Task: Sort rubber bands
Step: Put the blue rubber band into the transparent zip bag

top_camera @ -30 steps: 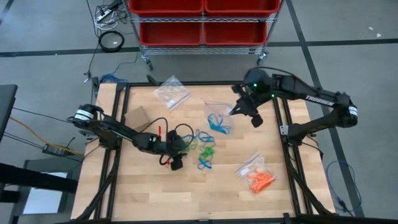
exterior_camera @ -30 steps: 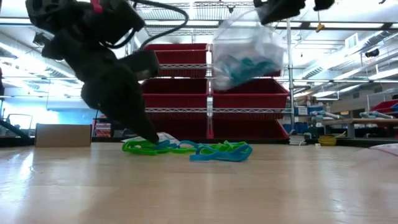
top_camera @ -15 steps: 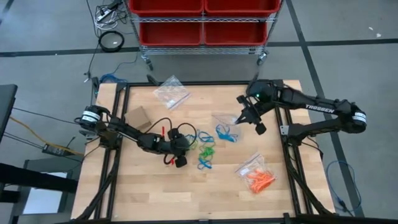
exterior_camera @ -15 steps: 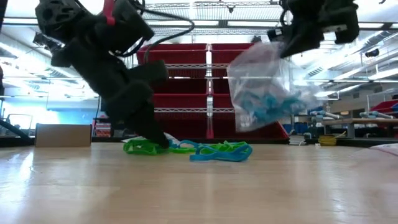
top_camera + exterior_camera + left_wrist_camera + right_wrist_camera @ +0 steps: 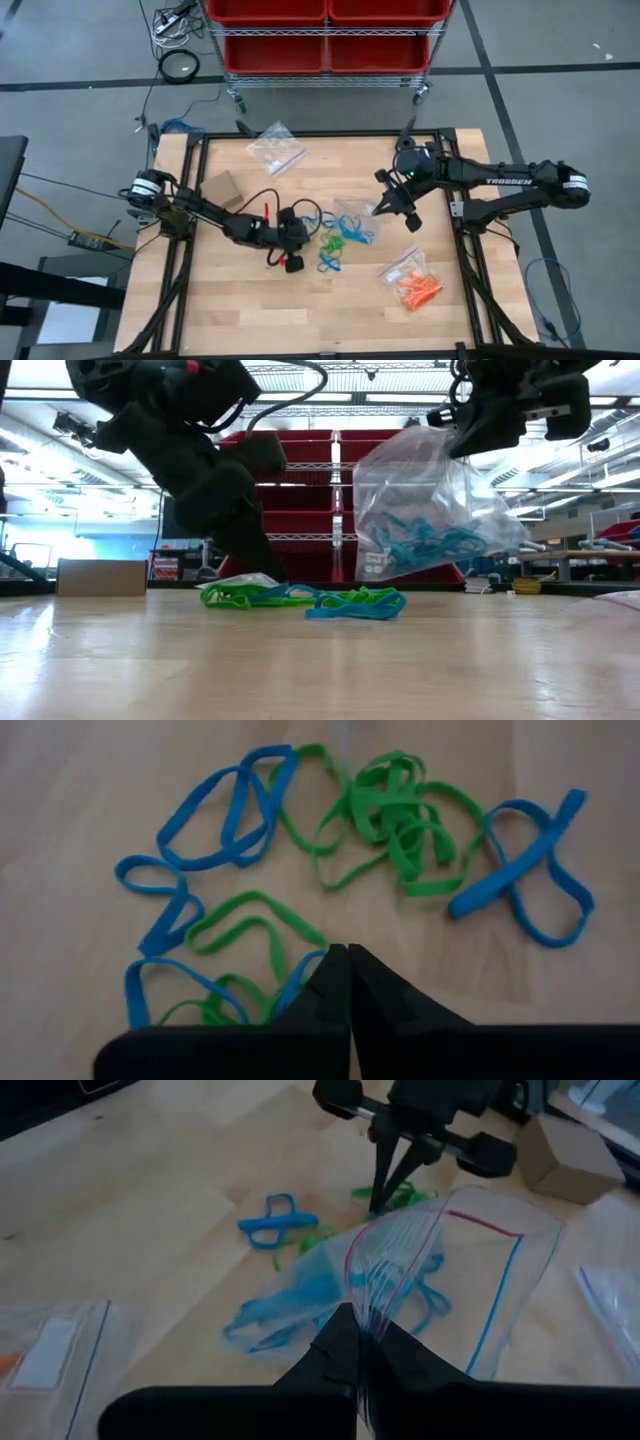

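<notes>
— Two arms working; what's on the left side?

— My left gripper (image 5: 298,222) is low over the loose pile of rubber bands (image 5: 332,243) at mid-table, fingertips (image 5: 340,982) pressed together at the pile's near edge. A blue loop and a green one run right up to the tips in my wrist view; whether either is pinched, I cannot tell. That arm reaches in from the table's left edge, elbow well above the wood, wrist tipped down.

— And further right?

— My right gripper (image 5: 392,203) is clamped on the top edge of a clear bag (image 5: 430,505). The bag hangs slack above the table, just right of the pile, with blue bands lying in its bottom. That arm stretches in from the right rail, nearly level, wrist angled toward the centre.

— Which step, by your reckoning?

— Picking blue from the mixed pile for the blue bag. Greens remain on the table; orange ones sit in another bag (image 5: 412,278) near the right front, and a third bag (image 5: 276,148) lies at the back.

— Next move?

— Probably lift the left tips, check for a single blue loop, carry it to the bag's mouth. The mouth is pinched narrow, so the drop needs care.
</notes>
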